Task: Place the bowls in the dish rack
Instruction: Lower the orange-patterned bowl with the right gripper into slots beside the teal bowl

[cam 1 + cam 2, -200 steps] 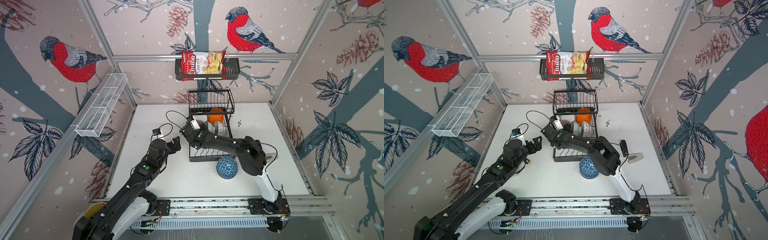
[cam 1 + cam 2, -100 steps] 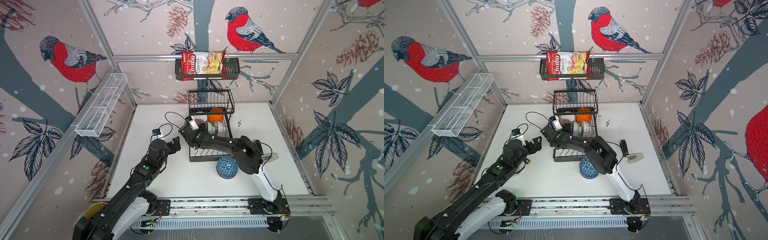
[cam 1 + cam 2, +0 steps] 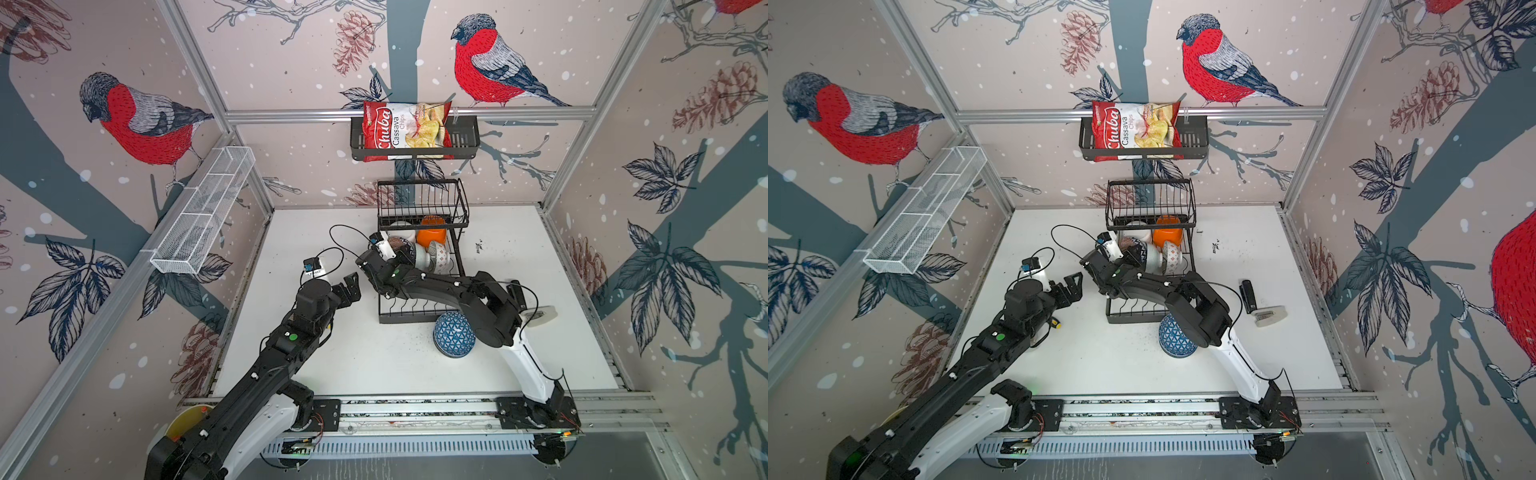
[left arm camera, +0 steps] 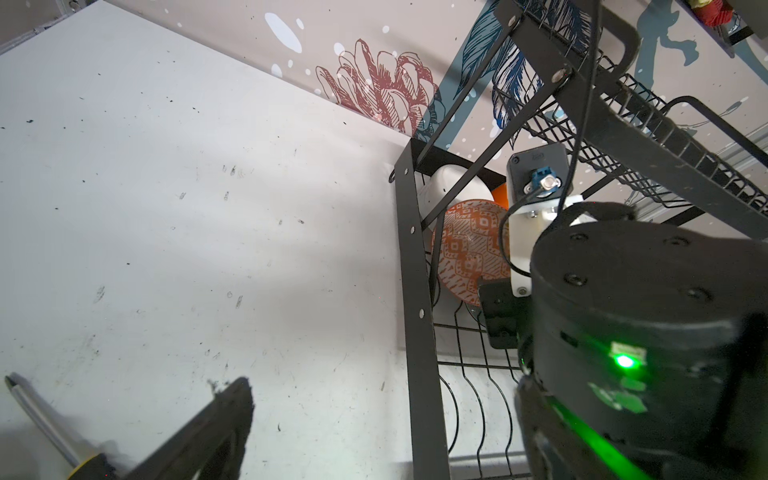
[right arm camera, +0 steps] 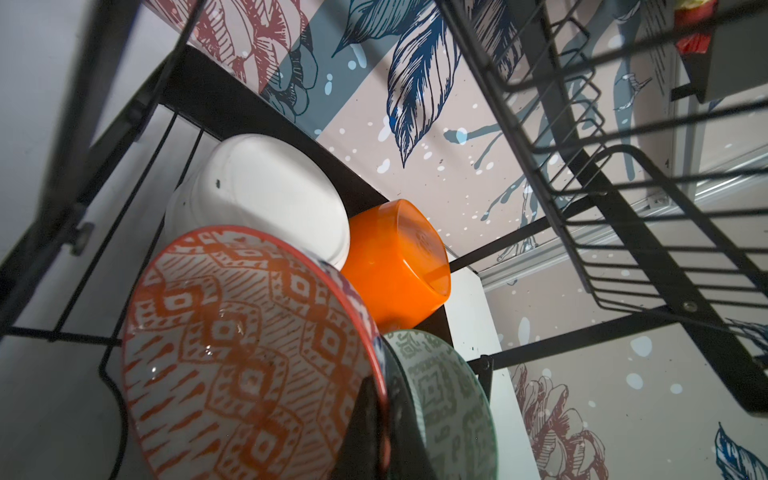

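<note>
White bench (image 3: 374, 365), speckled; bird-print walls. Blue bowl (image 3: 454, 340) on bench just before dish rack (image 3: 419, 318), partly hidden by right arm. Rack holds white bowl (image 5: 266, 195), orange bowl (image 5: 395, 266), green-patterned bowl (image 5: 449, 403), red-patterned bowl (image 5: 249, 353). Right pincer (image 3: 402, 258) pressed together, apparently on red-patterned bowl's rim. Left pincer (image 3: 348, 286) spread, beside rack.

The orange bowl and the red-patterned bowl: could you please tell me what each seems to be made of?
The orange bowl looks like plastic: one solid colour, smooth, with a soft sheen and a slightly translucent glow at its edge. The red-patterned bowl is probably glazed ceramic: glossy, with small sharp highlights over a printed pattern on white, and a thick rim.
</note>
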Motion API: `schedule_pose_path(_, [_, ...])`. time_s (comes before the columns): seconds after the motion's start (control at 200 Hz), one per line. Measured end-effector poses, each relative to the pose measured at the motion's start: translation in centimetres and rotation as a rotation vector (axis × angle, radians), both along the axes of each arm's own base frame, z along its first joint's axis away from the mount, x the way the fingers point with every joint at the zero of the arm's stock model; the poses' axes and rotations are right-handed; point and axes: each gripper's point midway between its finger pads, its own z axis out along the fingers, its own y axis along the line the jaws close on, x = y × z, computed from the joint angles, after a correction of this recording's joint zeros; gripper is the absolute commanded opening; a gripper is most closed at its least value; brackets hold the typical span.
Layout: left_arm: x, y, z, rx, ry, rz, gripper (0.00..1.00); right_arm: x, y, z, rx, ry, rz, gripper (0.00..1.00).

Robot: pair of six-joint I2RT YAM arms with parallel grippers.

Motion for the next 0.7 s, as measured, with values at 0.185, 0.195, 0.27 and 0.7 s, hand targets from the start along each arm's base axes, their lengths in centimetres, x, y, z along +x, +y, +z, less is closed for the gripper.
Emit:
schedule_pose_path(0.185, [0.0,0.0,0.1,0.002,-0.003,-0.002,0.97,-0.1,0.2,0.0,-0.007,-0.008,0.001,0.00])
schedule_pose_path(0.195, [0.0,0.0,0.1,0.002,-0.004,-0.002,0.97,-0.1,0.2,0.0,-0.007,-0.008,0.002,0.00])
schedule_pose_path(0.27, [0.0,0.0,0.1,0.003,-0.004,-0.002,0.97,-0.3,0.5,-0.1,-0.013,-0.007,0.007,0.00])
schedule_pose_path(0.7, [-0.2,0.6,-0.6,0.025,0.018,0.021,0.97,-1.3,1.5,-0.4,-0.045,-0.013,0.012,0.07])
